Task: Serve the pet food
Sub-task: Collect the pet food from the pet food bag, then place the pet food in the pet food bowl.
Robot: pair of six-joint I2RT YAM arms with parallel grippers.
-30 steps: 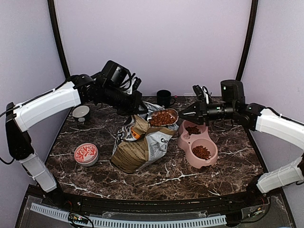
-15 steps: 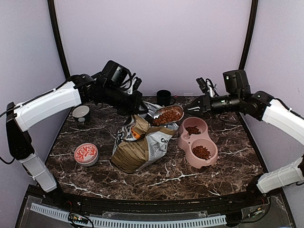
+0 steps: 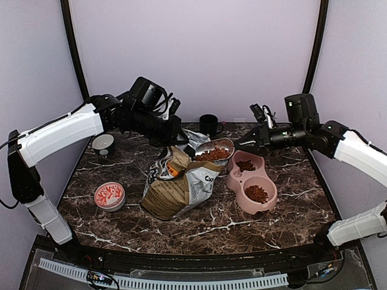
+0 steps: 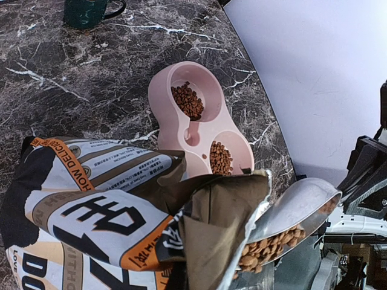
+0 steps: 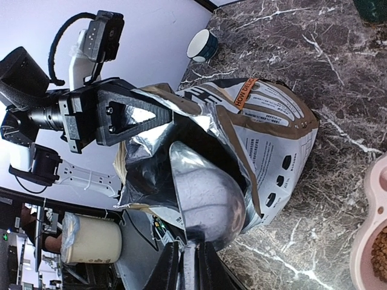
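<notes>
Top external: pet food in scoop, just beyond right claw

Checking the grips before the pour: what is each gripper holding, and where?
Left gripper pinches the top rim of the open bag. Right gripper holds the metal scoop, loaded with pet food, by its handle.

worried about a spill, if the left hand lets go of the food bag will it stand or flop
Probably flop: the bag is creased and slumped, its mouth pinched up by the left hand. It looks part-empty, so likely light. Pushed, it would more likely crumple than slide.
</notes>
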